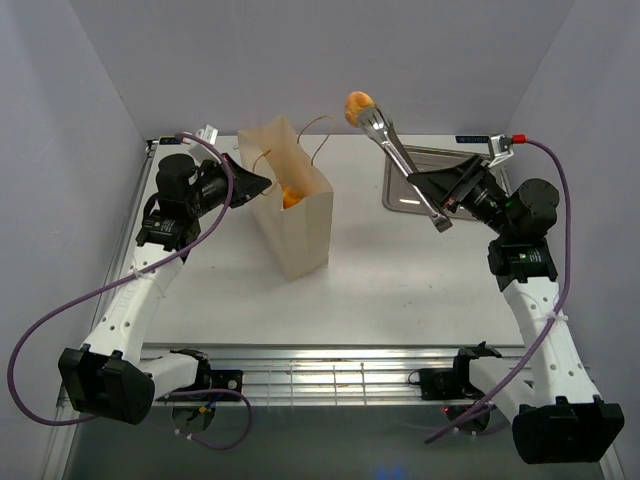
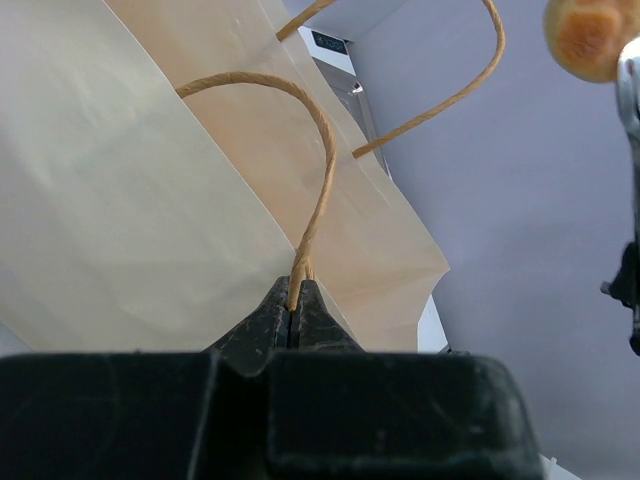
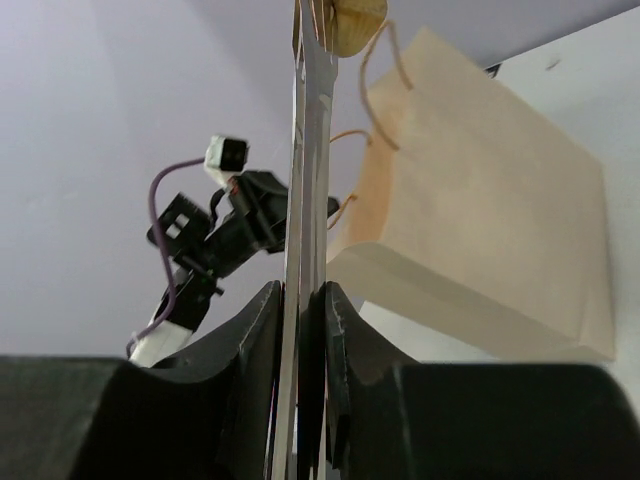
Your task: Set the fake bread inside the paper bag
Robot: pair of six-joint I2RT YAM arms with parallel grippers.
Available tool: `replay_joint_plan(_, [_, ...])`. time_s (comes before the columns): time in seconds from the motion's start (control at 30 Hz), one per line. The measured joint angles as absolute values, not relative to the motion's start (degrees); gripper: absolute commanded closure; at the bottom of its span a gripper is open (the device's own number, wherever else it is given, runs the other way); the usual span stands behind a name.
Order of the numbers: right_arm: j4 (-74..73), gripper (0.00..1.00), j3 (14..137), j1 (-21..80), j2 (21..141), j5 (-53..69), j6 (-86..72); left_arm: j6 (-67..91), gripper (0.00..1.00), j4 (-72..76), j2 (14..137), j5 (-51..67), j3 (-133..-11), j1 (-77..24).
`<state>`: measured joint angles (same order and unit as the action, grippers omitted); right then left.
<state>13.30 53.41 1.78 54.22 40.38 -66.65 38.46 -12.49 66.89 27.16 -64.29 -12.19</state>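
The small round bun [image 1: 359, 105], glossy and golden-orange with a paler matte underside, sits pinched between the flat tips of the metal tongs [image 1: 405, 165]. It is held up in the air to the right of the paper bag's [image 1: 295, 215] open mouth and does not touch it. Another orange pastry [image 1: 290, 197] already lies inside the bag, showing only as a bright patch down in the opening. The bag is tall and rectangular, of smooth cream paper with sharp side creases, and stands upright on the white table [image 1: 380, 270]. Its thin twisted cord handle [image 2: 320, 170] arches up in a loop. The left gripper [image 2: 297, 300] is clamped tight on the base of that loop, at the bag's rim. The right gripper [image 3: 305, 310] squeezes the long polished arms of the tongs together. Behind it lies the shallow rectangular steel tray [image 1: 420, 158].
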Motion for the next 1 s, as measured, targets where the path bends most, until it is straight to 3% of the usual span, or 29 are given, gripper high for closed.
replay_joint_plan(0.27, [7.7,0.91,55.4,17.7,53.1,35.4,-64.3,38.8,1.00,-13.0,66.7,26.7,-64.2,-12.2])
replay_joint_plan(0.57, [6.0,0.86,54.2,24.9,55.9,31.2,-63.0,39.0,1.00,-13.5,65.9,26.3,-64.2,-12.2])
replay_joint_plan(1.0, [6.8,0.59,52.6,25.6,57.7,30.2,-63.8,39.0,1.00,-14.2,65.4,26.2,-64.2,-12.2])
